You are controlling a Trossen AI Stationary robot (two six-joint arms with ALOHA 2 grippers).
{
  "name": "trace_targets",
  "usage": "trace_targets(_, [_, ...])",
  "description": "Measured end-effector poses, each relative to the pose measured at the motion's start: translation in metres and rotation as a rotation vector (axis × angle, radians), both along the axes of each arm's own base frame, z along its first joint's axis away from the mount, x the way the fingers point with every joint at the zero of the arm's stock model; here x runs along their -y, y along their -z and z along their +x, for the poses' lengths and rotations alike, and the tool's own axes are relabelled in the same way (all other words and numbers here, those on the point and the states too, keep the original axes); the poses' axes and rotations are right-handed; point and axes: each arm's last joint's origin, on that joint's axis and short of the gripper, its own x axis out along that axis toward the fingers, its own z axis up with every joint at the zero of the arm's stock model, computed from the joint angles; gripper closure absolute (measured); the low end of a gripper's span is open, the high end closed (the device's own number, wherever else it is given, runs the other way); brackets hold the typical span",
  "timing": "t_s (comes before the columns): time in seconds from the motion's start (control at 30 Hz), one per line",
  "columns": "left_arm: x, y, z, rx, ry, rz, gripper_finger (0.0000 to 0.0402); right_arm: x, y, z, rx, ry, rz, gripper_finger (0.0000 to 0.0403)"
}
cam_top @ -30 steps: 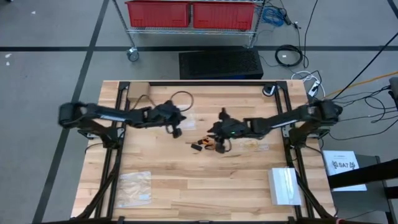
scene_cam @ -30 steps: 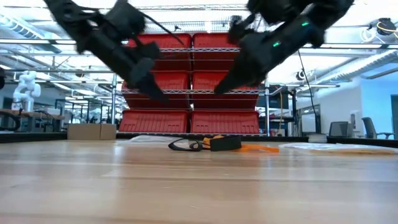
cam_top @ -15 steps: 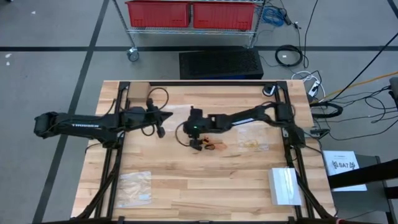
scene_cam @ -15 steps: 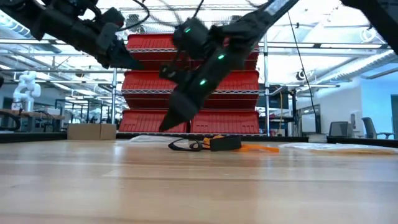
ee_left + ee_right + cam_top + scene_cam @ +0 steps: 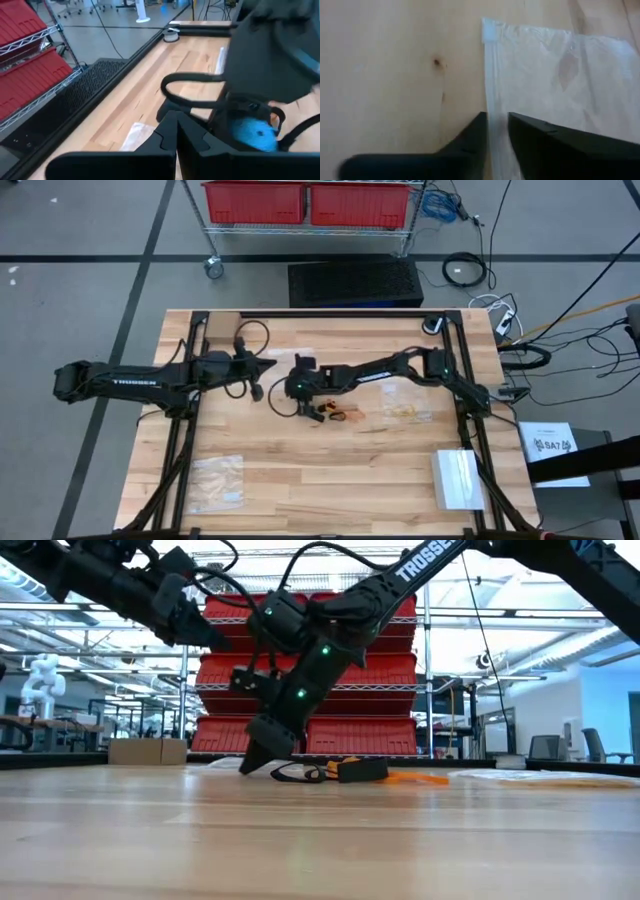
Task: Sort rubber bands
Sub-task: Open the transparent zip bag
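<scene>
High view: both arms reach toward the middle of the wooden table [image 5: 330, 470].
Right gripper [image 5: 284, 402]: left of centre in the high view, lowered to the tabletop in the low view; its fingers [image 5: 540, 145] are nearly closed with only a thin gap, holding nothing, their tips at the sealed edge of a clear plastic bag [image 5: 560, 80].
Left gripper [image 5: 256, 391]: just left of the right gripper, raised above the table at the upper left of the low view; fingers pressed together, empty.
Rubber bands [image 5: 335, 415]: a small pile of orange and black loops at the table's centre, just right of the right gripper; too tangled to count. In the low view the pile [image 5: 340, 772] lies flat right beside the right gripper's tips.
Clear plastic bags: one more at the lower left [image 5: 217, 482] and one right of centre [image 5: 408, 412], which holds tan bits.
White box [image 5: 459, 479]: one, lower right of the table.
</scene>
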Motion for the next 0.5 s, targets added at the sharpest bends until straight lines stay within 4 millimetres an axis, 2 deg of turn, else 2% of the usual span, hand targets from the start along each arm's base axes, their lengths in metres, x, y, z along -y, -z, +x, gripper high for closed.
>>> trace_targets(0.07, [0.000, -0.001, 0.000, 0.010, 0.003, 0.014, 0.0400, 0.004, -0.001, -0.001, -0.005, -0.010, 0.023, 0.0389])
trace_targets(0.23, [0.000, -0.009, 0.002, 0.062, 0.018, 0.084, 0.0400, 0.010, -0.018, -0.012, -0.046, 0.005, 0.097, 0.0400])
trace_targets(0.5, [-0.001, -0.021, 0.004, 0.136, 0.045, 0.222, 0.0396, -0.002, -0.105, -0.043, -0.014, 0.036, 0.135, 0.0402])
